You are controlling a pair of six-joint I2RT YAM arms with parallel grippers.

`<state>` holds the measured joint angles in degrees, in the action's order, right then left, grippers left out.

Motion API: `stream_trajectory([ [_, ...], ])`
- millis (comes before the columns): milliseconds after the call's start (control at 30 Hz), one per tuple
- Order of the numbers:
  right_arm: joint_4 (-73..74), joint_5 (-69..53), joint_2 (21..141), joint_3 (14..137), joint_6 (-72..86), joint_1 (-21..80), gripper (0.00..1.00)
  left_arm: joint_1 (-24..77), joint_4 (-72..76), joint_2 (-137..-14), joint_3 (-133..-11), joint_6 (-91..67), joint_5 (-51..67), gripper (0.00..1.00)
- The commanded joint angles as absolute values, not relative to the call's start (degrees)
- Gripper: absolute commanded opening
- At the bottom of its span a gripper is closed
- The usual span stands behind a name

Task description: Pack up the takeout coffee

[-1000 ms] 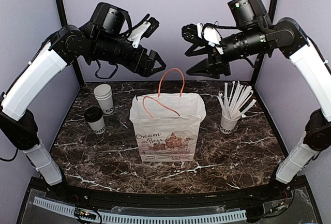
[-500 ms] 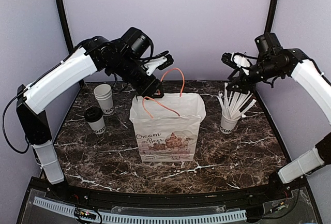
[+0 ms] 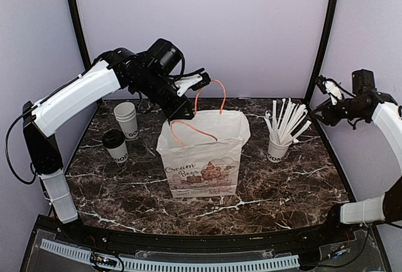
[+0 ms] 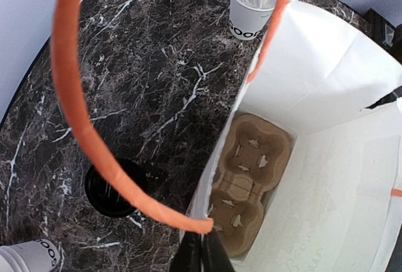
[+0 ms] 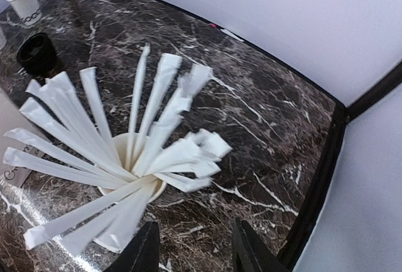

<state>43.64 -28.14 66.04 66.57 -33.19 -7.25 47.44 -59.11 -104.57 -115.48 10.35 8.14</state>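
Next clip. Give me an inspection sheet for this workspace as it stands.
Surface: dark marble table, no spills seen.
Job's things: lidded coffee upright on the table, left of the bag; carrier on the bag's floor, slots empty.
Clutter: nested cups; cup of straws.
Grippers: left gripper shut on the bag's handle; right gripper open to the right of the straws, holding nothing.
Cables: black lead loops off the left arm.
Surroundings: lilac walls, black posts.

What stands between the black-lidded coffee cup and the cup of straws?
The upright paper bag stands between the coffee cup and the straw cup; the top external view shows it.
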Motion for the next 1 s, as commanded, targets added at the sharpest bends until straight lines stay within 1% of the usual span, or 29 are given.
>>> stream_trajectory([
  [0, 34.04, -30.17, 63.39, 63.49, -25.98, -14.61, 0.39, 47.37, -57.0, -101.71, -114.47, 10.67, 9.89, 0.0],
  [167, 26.47, -28.15, 59.78, 55.24, -19.4, -23.2, 0.33, 47.47, -54.07, -97.18, -110.84, 9.95, 10.48, 0.0],
  [267, 21.19, -25.96, 56.55, 49.83, -15.26, -27.93, 0.32, 48.63, -50.96, -91.47, -106.87, 9.69, 7.71, 0.0],
  [333, 18.14, -25.16, 55.04, 46.48, -12.98, -30.73, 0.32, 50.53, -47.85, -86.99, -103.26, 9.93, 2.71, 0.0],
  [367, 16.46, -25.01, 54.52, 44.89, -12.4, -31.47, 0.32, 51.46, -46.04, -85.59, -100.72, 10.48, -2.97, 0.0],
  [467, 13.22, -25.33, 53.09, 40.69, -11.71, -33.26, 0.32, 58.4, -43.36, -80.09, -95.45, 13.74, -13.21, 0.0],
  [533, 13.3, -25.06, 52.69, 40.39, -11.94, -34.18, 0.33, 61.81, -41.57, -77.84, -91.62, 17.0, -19.51, 0.0],
  [633, 12.91, -25.74, 53.14, 40.22, -11.89, -34.77, 0.33, 64.92, -39.53, -75.01, -86.52, 18.37, -21.14, 0.0],
  [800, 11.69, -26.54, 54.55, 39.34, -11.75, -35.24, 0.33, 68.44, -40.07, -73.59, -83.13, 17.13, -24.23, 0.0],
  [967, 11.18, -26.76, 55.1, 38.74, -11.94, -35.68, 0.33, 75.61, -40.55, -72.35, -80.01, 14.65, -29.76, 0.0],
])
